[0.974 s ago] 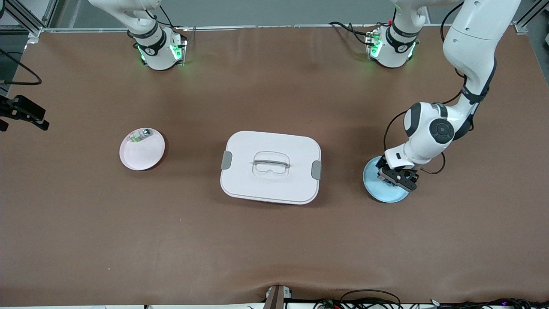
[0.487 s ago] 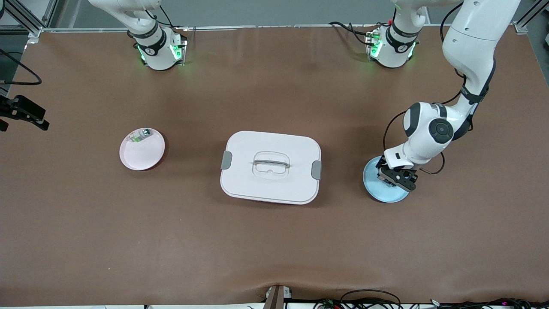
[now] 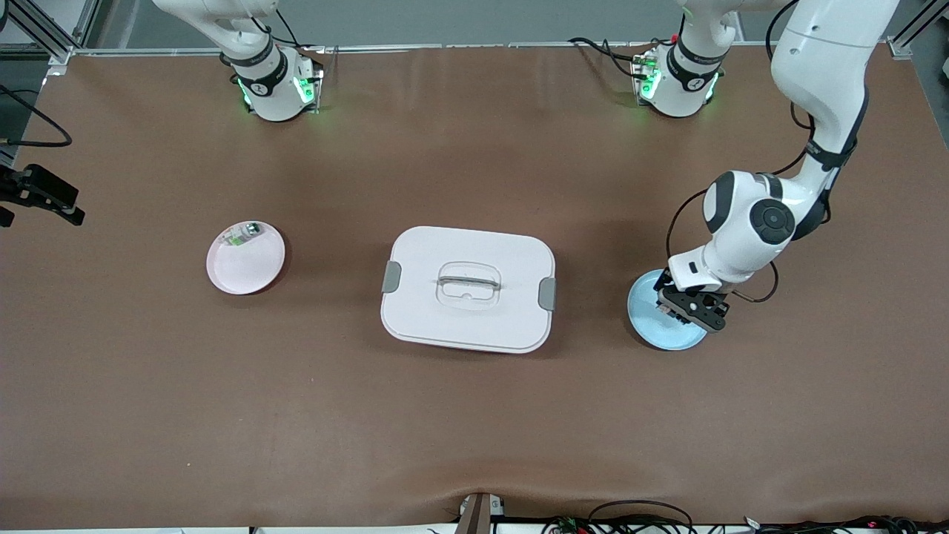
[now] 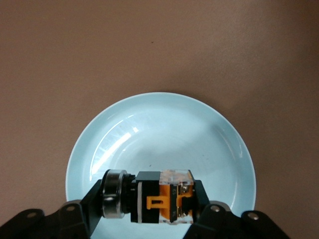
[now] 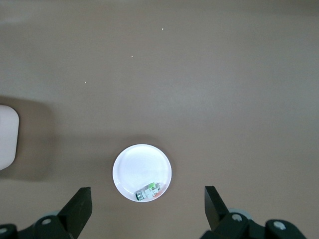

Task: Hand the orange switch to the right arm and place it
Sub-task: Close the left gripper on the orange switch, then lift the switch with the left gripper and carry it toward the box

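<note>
1. Two black fingers (image 4: 87, 204) of the left gripper (image 4: 149, 211) are clamped on the orange switch (image 4: 162, 203), one at each end of the part, just above the light blue plate (image 4: 164, 129).
2. The switch's long axis runs straight from one finger to the other, level with the plate; its silver round cap (image 4: 113, 200) points at one finger and its clear-and-orange block at the other.
3. In the front view the left gripper (image 3: 691, 309) sits over the blue plate (image 3: 656, 326), which lies toward the left arm's end of the table.
4. The right gripper (image 5: 147, 209) waits high above the white plate (image 5: 142, 167), fingers spread wide apart and holding nothing.
5. That white plate (image 3: 248, 271) holds a small green-and-white part (image 3: 241, 235) near its rim, toward the right arm's end of the table.
6. A white lidded box (image 3: 467, 289) with grey clasps stands between the two plates.
</note>
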Tool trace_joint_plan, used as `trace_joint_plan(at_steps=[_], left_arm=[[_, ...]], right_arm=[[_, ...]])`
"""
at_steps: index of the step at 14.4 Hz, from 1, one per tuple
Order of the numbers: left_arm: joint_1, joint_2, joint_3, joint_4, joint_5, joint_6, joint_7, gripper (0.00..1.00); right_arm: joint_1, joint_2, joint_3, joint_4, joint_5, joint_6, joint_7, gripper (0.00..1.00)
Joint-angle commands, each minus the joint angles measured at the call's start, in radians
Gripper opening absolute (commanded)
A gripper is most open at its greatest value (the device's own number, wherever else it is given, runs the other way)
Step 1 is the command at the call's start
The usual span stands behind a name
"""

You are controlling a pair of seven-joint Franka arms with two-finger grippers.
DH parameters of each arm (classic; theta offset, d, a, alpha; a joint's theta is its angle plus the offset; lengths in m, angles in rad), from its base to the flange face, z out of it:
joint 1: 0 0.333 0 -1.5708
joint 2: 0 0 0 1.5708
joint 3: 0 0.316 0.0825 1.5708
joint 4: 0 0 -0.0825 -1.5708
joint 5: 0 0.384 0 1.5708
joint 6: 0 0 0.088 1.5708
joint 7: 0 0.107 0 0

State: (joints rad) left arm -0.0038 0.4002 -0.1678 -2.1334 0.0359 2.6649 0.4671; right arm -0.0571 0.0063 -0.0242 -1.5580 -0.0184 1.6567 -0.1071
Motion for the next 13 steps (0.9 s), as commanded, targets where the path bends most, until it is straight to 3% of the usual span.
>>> trace_joint_plan(at_steps=[1, 7, 13], left_arm=[[0.001, -0.064, -0.006, 0.024, 0.001, -0.115, 0.005, 0.0], [0.001, -0.119, -0.05, 0.18, -0.004, -0.423, -0.09, 0.0], [0.001, -0.129, -0.137, 0.352, -0.014, -0.663, -0.356, 0.0]], right_arm=[[-0.004, 0.009, 0.003, 0.024, -0.006, -0.015, 0.0, 1.0], [-0.001, 0.009, 0.003, 0.024, -0.006, -0.015, 0.0, 1.0], [0.0, 0.009, 0.003, 0.024, -0.006, -0.015, 0.003, 1.0]])
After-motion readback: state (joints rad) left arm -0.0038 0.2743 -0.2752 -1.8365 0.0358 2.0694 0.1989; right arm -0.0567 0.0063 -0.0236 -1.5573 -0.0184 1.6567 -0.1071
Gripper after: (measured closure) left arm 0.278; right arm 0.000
